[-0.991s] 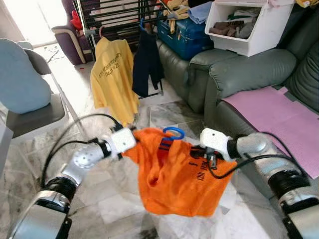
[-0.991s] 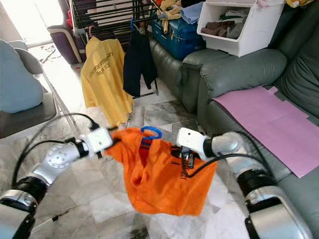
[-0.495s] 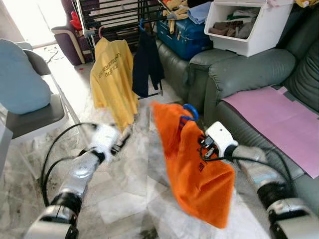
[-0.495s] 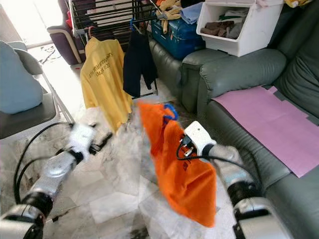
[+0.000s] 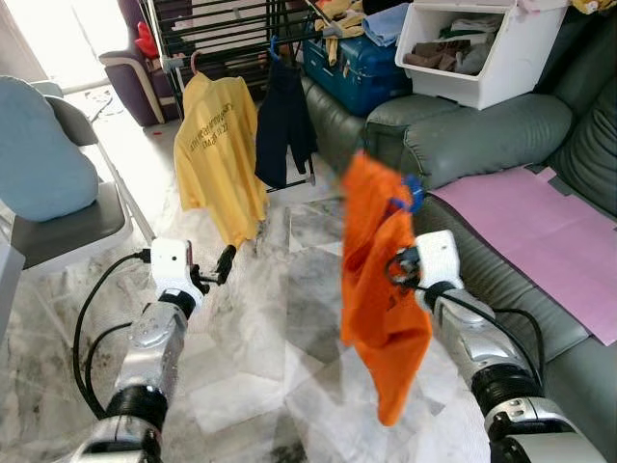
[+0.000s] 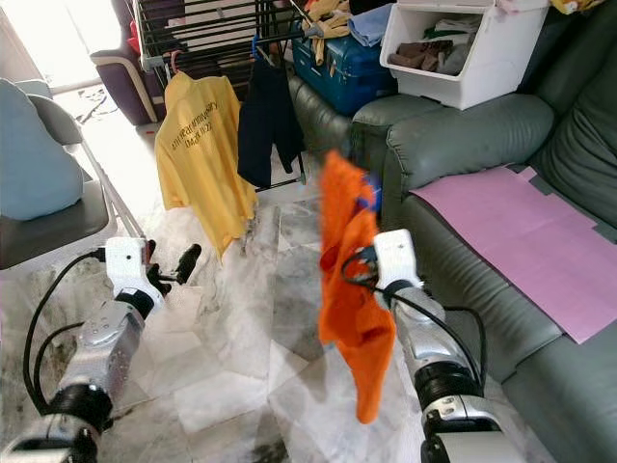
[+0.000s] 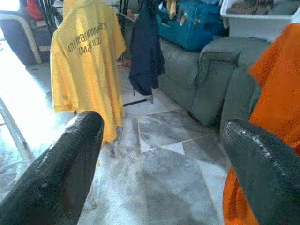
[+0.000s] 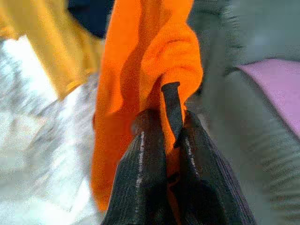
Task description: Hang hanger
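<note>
An orange shirt [image 5: 376, 280] on a blue hanger [image 5: 412, 193] hangs from my right gripper [image 5: 397, 267], which is shut on the hanger's shoulder through the cloth; in the right wrist view its black fingers [image 8: 154, 173] pinch the orange fabric [image 8: 140, 70]. The shirt dangles over the floor in front of the green sofa [image 5: 463, 135]. My left gripper [image 5: 214, 270] is open and holds nothing, low at the left, pointing toward the drying rack [image 5: 222, 29]. Its two fingers [image 7: 61, 164] stand wide apart in the left wrist view.
A yellow shirt [image 5: 220, 154] and a dark garment [image 5: 284, 121] hang on the rack. A white bin of clothes [image 5: 482, 48] and a blue case [image 5: 357, 68] sit on the sofa, with a pink sheet [image 5: 540, 231] on the seat. A grey chair [image 5: 48, 183] stands left.
My left gripper has let go of the orange shirt and drawn back to the left. The right gripper has swung the shirt up and to the right, so it now hangs from that hand alone.
</note>
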Controlling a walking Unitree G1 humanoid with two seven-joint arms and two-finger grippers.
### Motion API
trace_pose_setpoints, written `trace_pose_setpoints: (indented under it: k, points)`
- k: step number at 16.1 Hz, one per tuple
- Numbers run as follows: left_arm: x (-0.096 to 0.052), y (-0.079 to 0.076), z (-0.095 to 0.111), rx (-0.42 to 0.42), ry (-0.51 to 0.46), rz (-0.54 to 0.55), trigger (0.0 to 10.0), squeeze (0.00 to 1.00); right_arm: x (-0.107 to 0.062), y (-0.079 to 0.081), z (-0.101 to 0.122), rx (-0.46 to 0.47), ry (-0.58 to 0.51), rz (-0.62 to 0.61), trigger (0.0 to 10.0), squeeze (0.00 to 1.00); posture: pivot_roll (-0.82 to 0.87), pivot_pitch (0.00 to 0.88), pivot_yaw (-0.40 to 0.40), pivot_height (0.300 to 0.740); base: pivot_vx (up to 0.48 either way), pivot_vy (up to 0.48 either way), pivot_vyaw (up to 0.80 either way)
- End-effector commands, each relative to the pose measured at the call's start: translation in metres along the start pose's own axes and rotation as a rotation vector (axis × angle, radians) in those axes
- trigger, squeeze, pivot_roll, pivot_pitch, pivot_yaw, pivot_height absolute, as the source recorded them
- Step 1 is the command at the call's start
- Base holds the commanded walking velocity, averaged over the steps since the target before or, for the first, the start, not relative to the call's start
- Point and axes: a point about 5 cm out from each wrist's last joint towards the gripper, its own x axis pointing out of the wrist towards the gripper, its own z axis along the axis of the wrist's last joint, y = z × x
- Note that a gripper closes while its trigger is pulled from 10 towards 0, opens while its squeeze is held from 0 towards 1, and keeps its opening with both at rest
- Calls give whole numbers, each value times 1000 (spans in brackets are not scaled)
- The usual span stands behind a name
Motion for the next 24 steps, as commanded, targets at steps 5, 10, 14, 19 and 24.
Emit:
trace_pose_setpoints:
  k: [5,10,14,19,24]
  points:
    - [-9,-7,-4,-36,16,-8,10000,0,0,-1,11,-18,-68,-74,10000,0,-147,0,81,740,227,0,0]
    - [-6,-11,1,-37,20,-23,10000,0,3,15,16,-36,-71,-23,10000,0,-143,0,81,740,436,0,0]
    - [-4,-12,3,-40,25,-28,10000,0,3,15,15,-8,-74,-39,10000,0,-144,0,82,740,454,0,0]
    - [-1,-13,6,-40,17,-9,10000,0,5,12,20,-7,-82,-39,10000,0,-151,0,75,740,454,0,150]
    - [2,-11,7,-37,24,9,10000,0,7,12,22,1,-79,-31,10000,0,-153,0,77,740,454,0,159]
